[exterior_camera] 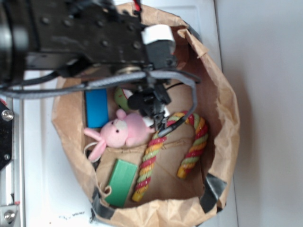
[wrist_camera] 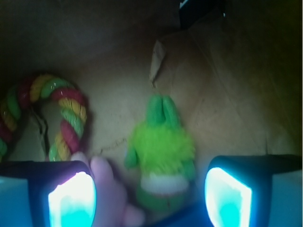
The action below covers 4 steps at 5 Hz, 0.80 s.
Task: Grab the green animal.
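The green animal (wrist_camera: 160, 151) is a fuzzy lime-green plush with a white band, lying on the floor of the brown paper bag (wrist_camera: 227, 99). In the wrist view it sits between my two fingers and below them. My gripper (wrist_camera: 150, 189) is open, with the glowing pads (wrist_camera: 71, 198) wide apart and holding nothing. In the exterior view only a green edge of the animal (exterior_camera: 121, 98) shows beside the arm. There my gripper (exterior_camera: 158, 120) hangs over the middle of the bag.
A pink plush bunny (exterior_camera: 125, 132) lies right beside the green animal, with part of it at my left finger (wrist_camera: 111, 189). A striped rope toy (exterior_camera: 189, 142), a blue block (exterior_camera: 97, 108) and a flat green block (exterior_camera: 121, 182) also lie inside. The bag's walls (exterior_camera: 222, 113) rise all around.
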Each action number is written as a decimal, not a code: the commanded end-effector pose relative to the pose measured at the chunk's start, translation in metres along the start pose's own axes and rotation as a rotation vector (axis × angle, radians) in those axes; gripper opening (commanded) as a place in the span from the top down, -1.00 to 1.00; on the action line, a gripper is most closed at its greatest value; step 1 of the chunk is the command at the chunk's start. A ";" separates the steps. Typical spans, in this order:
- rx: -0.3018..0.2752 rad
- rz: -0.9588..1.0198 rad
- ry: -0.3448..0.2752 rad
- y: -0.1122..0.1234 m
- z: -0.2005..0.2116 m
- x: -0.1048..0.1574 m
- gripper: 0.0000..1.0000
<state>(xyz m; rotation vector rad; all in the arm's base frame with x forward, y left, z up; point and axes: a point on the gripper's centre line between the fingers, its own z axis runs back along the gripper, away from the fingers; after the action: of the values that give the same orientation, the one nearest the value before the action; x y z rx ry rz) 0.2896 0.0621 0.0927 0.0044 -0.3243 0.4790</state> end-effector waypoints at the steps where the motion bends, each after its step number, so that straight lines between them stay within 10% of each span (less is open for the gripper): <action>1: 0.016 0.018 -0.072 0.004 0.007 0.014 -1.00; 4: 0.073 0.087 -0.093 0.009 -0.009 0.018 -1.00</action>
<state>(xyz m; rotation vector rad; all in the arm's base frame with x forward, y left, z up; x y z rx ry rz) 0.2985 0.0754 0.0711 0.0774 -0.3430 0.5670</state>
